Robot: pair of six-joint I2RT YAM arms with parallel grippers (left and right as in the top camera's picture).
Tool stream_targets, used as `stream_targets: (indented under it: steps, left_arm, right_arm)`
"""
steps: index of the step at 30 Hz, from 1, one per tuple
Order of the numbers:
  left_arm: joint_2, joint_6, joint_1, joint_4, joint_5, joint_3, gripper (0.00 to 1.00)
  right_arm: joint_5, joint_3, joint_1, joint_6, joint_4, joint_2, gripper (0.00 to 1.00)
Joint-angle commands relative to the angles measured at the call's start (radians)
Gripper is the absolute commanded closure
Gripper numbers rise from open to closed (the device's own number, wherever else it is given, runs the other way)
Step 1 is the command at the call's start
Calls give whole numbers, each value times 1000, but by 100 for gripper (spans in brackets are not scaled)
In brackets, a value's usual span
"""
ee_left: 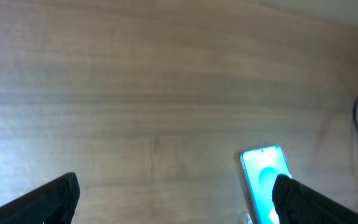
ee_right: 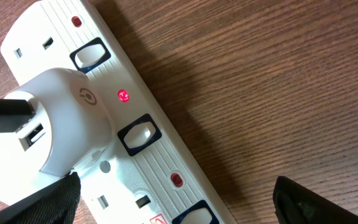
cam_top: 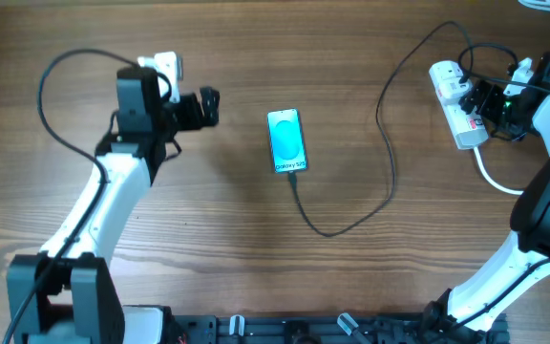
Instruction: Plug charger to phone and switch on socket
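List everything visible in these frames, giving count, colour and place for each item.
phone: one, cyan screen, table centre.
charger cable: one, thin, black, looping from the phone's near end to the socket.
charger plug: one, white, seated in the socket.
socket: one, white strip, far right of the table; one red lamp lit.
thick cord: one, white, leaving the socket's near end.
table: one, brown wood.
left end effector: one, black, open, left of the phone.
right end effector: one, black, open, over the socket.
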Motion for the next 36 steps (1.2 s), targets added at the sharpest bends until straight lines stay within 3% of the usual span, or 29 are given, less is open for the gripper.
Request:
stream_targets:
  steps: [1, 6, 11, 36]
  left_arm:
    - [-56, 20, -8, 79, -13, -147, 0]
    - [-122, 20, -8, 214, -13, -346, 0]
    - [-215, 19, -8, 449, -13, -626, 0]
    - [-422, 19, -6, 550, -22, -917, 0]
  right_arm:
    - [-17, 9, 6, -5, 10, -32, 0]
    - [-18, 9, 6, -5, 10, -32, 0]
    - [-17, 9, 6, -5, 10, -32, 0]
    - [-18, 9, 6, -5, 10, -32, 0]
